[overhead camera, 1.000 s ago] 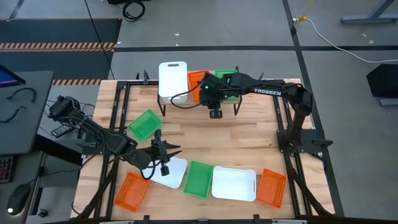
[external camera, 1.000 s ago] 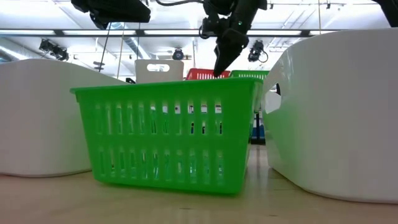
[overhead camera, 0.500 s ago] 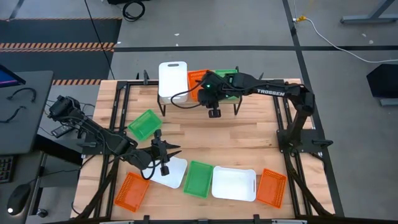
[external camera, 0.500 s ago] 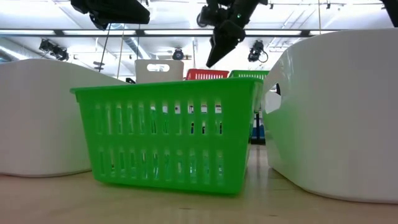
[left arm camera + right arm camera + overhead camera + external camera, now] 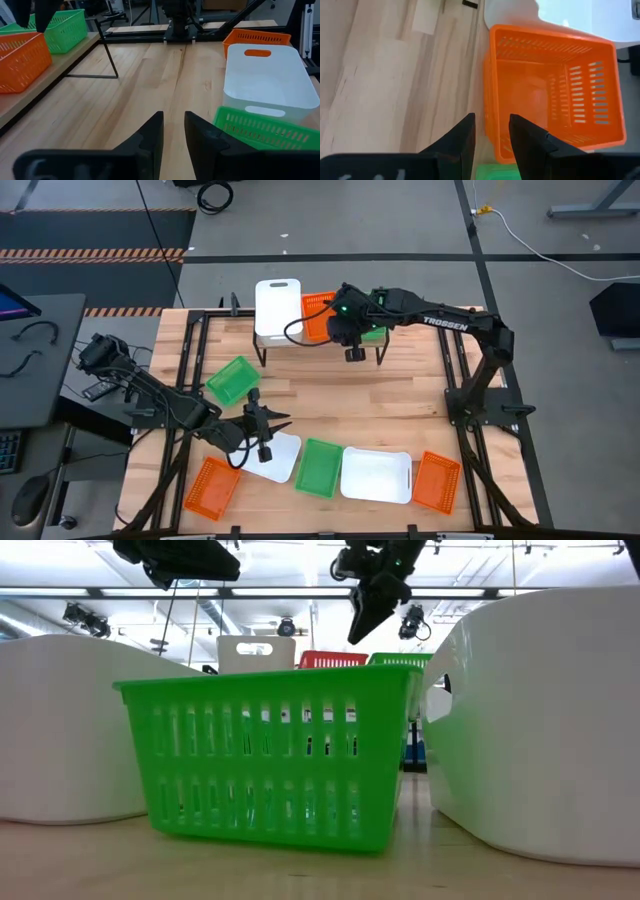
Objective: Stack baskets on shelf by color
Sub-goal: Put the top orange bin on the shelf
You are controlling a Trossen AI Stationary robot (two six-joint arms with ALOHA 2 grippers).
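- Presently, the shelf (image 5: 300,330) is standing at the tabletop's far edge, carrying a white basket (image 5: 277,305) at one end, an orange basket (image 5: 316,315) just beside it in the middle, and a green basket (image 5: 372,330) at the other end.
- Right gripper (image 5: 352,352) is hanging over the shelf's front edge, above the orange basket, its fingers (image 5: 461,137) sitting slightly apart and holding nothing.
- Left gripper (image 5: 262,442) is hovering near the tabletop's near edge, over the corner of a second white basket (image 5: 278,459), fingers (image 5: 152,135) a little apart and empty.
- Along the near edge, the following are lying in a row: an orange basket (image 5: 211,486) at the left corner, the second white basket, a green basket (image 5: 319,467), a third white basket (image 5: 375,475), and an orange basket (image 5: 437,481) at the right end.
- Another green basket (image 5: 232,380) is lying tilted near the tabletop's left edge, well apart from the shelf.
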